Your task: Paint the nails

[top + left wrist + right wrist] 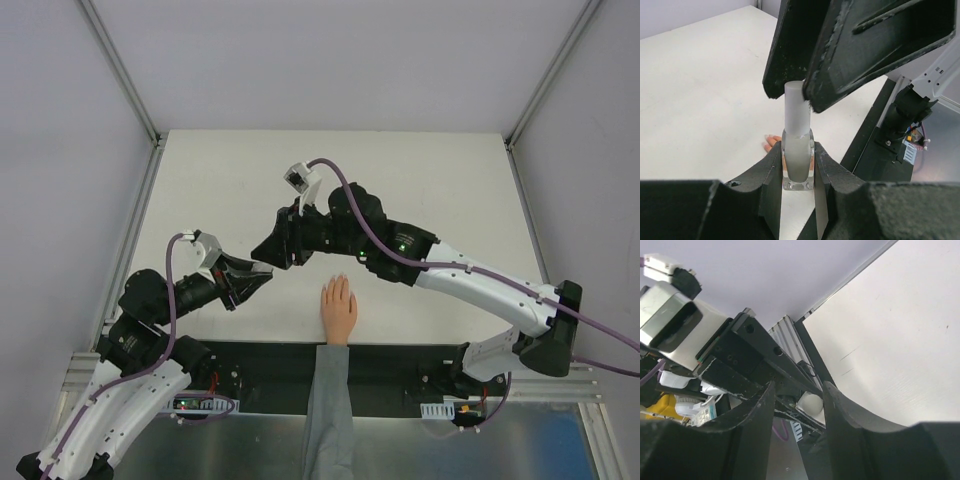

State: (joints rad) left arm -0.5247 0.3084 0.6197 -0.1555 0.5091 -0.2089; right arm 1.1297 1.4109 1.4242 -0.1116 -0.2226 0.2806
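L fingers [766,182] grip bottle, R fingers [790,50] closing on it; nails [339,284] near, apart.

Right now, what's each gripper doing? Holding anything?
Left gripper: closed on the bottle.
Right gripper: closing on the cap of that bottle.

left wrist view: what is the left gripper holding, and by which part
The left gripper holds a small clear bottle by its glass body. The right gripper straddles its frosted cap; whether that one is clamped cannot be told.
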